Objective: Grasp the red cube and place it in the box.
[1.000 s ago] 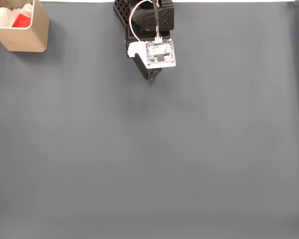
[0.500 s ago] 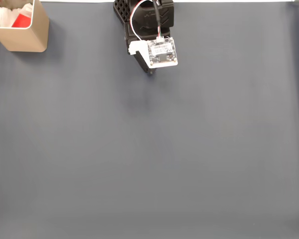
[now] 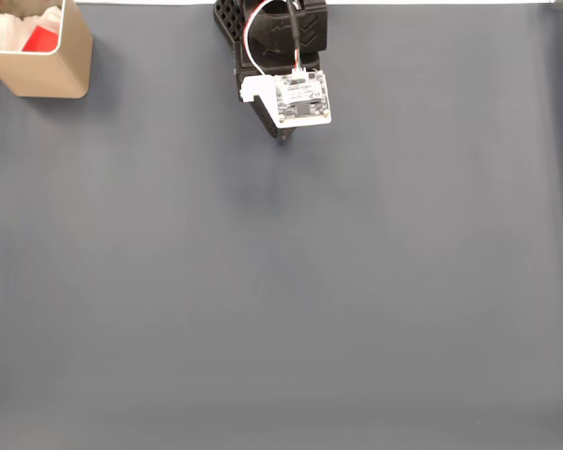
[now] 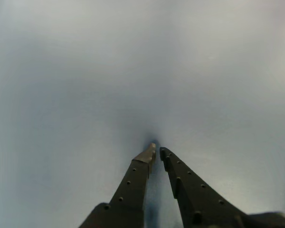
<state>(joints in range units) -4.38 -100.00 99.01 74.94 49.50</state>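
Gripper idle over the bare desk, cube in the box

In the wrist view the gripper (image 4: 156,151) is nearly closed and holds nothing above the grey desk (image 3: 281,300). Far left in the fixed view, the red cube (image 3: 41,38) lies inside the box (image 3: 39,73).

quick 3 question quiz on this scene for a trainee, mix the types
1. True or false: the cube lies inside the box.
2. In the fixed view, the box sits at which corner? A top left, B top right, C bottom left.
3. Fill in: in the wrist view the gripper holds ____.

Key: 1 true; 2 A; 3 nothing, its fingers nearly meet over the bare mat.
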